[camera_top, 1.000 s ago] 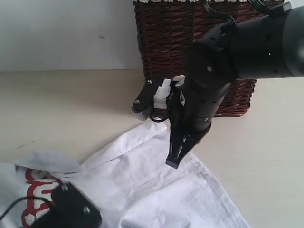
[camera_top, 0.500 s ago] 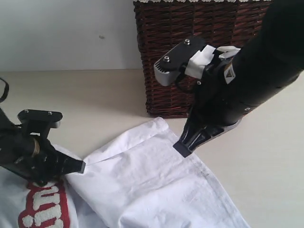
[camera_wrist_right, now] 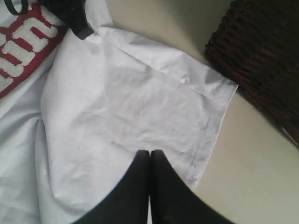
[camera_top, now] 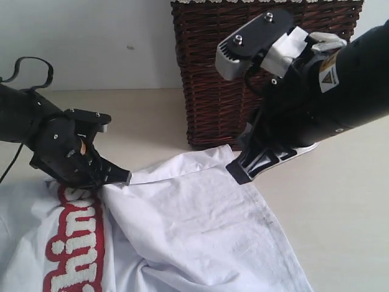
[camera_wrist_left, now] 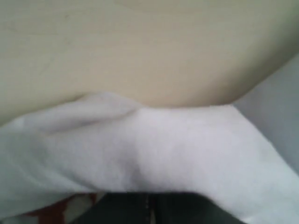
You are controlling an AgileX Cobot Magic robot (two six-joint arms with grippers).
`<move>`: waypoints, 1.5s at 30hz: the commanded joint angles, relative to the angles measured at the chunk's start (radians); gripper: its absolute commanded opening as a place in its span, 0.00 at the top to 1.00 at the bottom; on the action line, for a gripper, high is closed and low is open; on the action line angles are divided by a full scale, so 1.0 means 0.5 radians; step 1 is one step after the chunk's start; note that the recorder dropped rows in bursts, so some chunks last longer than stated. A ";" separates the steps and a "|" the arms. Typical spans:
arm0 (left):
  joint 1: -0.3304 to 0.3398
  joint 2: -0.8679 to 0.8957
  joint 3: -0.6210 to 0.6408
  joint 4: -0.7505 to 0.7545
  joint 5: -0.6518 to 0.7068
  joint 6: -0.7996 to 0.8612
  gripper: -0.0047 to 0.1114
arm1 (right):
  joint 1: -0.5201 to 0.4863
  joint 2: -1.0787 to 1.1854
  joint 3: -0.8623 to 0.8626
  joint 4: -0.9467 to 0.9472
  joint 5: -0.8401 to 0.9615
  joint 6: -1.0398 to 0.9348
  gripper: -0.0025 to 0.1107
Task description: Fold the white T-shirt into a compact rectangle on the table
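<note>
White T-shirt (camera_top: 194,225) lying rumpled on the cream table (camera_top: 140,115)
Its red-outlined lettering is facing up, plain white cloth spreading flat beside it.

A plain white wall (camera_top: 91,42) fills the upper left of the exterior view, bare but for one small dark mark (camera_top: 129,47). Below it runs a pale cream matte surface (camera_top: 146,115), meeting the wall in a straight line. A dark brown wicker basket (camera_top: 206,79) stands on the surface at the upper middle, by the wall, with white lace trim (camera_top: 206,2) along its top edge. The light is soft and even.
</note>
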 commanded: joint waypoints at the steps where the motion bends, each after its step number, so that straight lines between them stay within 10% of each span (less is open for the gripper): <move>1: -0.014 -0.261 -0.030 -0.030 0.001 0.054 0.96 | -0.005 0.131 0.092 0.005 -0.053 0.017 0.98; 9: -0.094 -0.681 0.163 -0.220 0.362 0.142 0.96 | -0.044 0.625 0.089 -0.254 -0.106 0.285 0.98; 18: -0.845 -0.656 0.760 -0.891 0.204 0.711 0.96 | -0.270 0.987 0.089 -0.236 -0.269 0.345 0.98; 31: -1.322 -0.421 0.791 -1.119 0.033 0.678 0.96 | -0.275 1.060 0.089 -0.180 -0.382 0.258 0.98; 45: -1.472 -0.404 0.791 -1.157 0.565 0.796 0.96 | -0.275 1.074 0.089 -0.184 -0.450 0.193 0.98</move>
